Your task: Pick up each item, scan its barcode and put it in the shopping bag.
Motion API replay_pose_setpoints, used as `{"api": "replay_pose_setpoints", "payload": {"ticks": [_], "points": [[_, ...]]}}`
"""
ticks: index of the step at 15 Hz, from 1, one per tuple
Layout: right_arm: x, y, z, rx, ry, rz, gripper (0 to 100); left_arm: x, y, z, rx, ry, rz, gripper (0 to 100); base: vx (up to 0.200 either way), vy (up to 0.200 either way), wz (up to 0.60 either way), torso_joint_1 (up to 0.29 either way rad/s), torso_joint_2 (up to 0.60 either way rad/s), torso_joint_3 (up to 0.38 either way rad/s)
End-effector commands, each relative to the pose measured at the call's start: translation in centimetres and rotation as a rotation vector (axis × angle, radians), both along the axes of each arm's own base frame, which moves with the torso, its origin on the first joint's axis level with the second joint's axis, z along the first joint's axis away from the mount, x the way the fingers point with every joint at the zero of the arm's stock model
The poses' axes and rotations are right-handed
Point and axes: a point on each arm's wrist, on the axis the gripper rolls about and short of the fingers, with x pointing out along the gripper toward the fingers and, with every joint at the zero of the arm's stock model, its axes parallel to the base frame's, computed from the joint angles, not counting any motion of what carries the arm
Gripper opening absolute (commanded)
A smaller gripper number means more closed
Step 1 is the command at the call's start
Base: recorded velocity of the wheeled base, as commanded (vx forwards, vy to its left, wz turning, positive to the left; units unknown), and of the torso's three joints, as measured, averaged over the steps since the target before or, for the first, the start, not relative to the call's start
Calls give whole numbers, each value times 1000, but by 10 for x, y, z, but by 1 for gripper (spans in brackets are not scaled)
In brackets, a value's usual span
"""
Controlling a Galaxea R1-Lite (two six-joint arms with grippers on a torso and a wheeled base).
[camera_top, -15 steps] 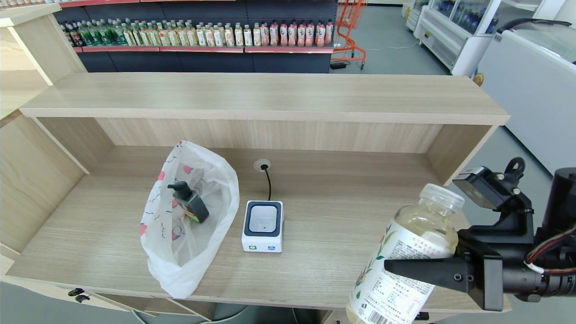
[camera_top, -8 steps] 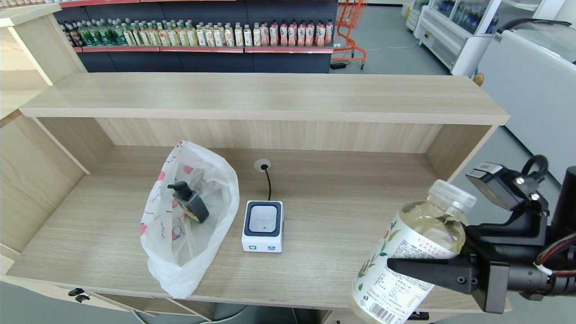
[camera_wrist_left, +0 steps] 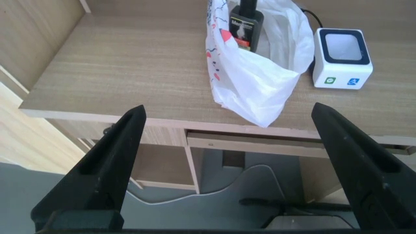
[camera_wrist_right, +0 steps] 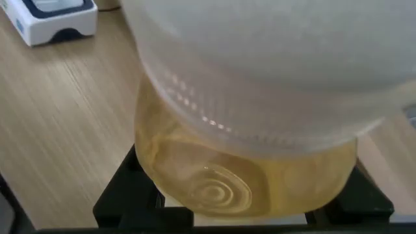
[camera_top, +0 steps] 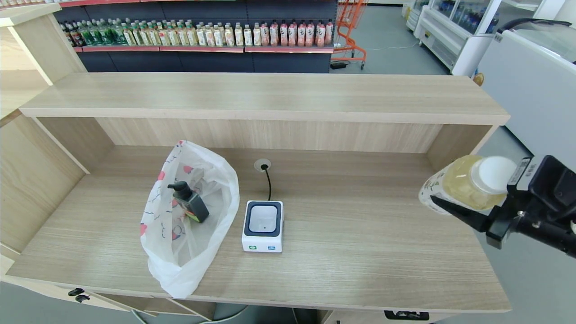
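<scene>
Bottle (camera_top: 468,180) is swung up from the front corner to the bench (camera_top: 360,252) right edge, clamped by right gripper (camera_top: 450,200) jaws; left gripper (camera_wrist_left: 229,114) jaws are held wide

Nothing legible. Bottle (camera_top: 456,186) label: flower print, lettering too small to read. Scanner (camera_top: 263,225) front: one green and one blue icon, unreadable.

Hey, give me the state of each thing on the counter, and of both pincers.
shopping bag, open, lying on the counter
pump bottle, inside the bag
scanner, uncovered, cable attached
drink bottle, capped, tilted, gripped by right pincer
right pincer, shut on the drink bottle
left pincer, open, empty
</scene>
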Motion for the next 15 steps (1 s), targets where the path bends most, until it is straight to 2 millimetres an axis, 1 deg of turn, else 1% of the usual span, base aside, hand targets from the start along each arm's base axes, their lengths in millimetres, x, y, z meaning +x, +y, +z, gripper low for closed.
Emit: {"api": "replay_pose_setpoints", "payload": {"ticks": [1, 2, 3, 5, 9, 10, 13, 14, 15], "points": [[-10, -5, 10, -83, -111, -47, 0, 0, 0, 0, 0, 0, 0, 100, 0, 0, 0, 0, 0, 0], [-14, -2, 11, -123, -143, -36, 0, 0, 0, 0, 0, 0, 0, 100, 0, 0, 0, 0, 0, 0], [-18, 0, 7, -161, -158, -21, 0, 0, 0, 0, 0, 0, 2, 100, 0, 0, 0, 0, 0, 0], [-28, 3, 5, -178, -180, 9, 0, 0, 0, 0, 0, 0, 0, 100, 0, 0, 0, 0, 0, 0], [-42, -3, 18, -155, -243, -46, 0, 0, 0, 0, 1, 0, 2, 100, 0, 0, 0, 0, 0, 0], [-53, -6, 22, -131, -265, -57, 0, 0, 0, 0, -3, 0, 0, 100, 0, 0, 0, 0, 0, 0], [-75, -9, 17, -100, -170, -21, 0, 0, 0, 0, -6, 0, 0, 100, 0, 200, 0, -1, 2, 1], [-81, -11, 16, -97, -147, -13, 0, 0, 0, 0, -6, 0, 0, 100, 0, 200, 0, -17, -2, -2], [-82, -12, 16, -99, -132, -17, 0, 0, 0, 0, -6, 0, 0, 100, 0, 200, 0, 7, 2, -2]]}}
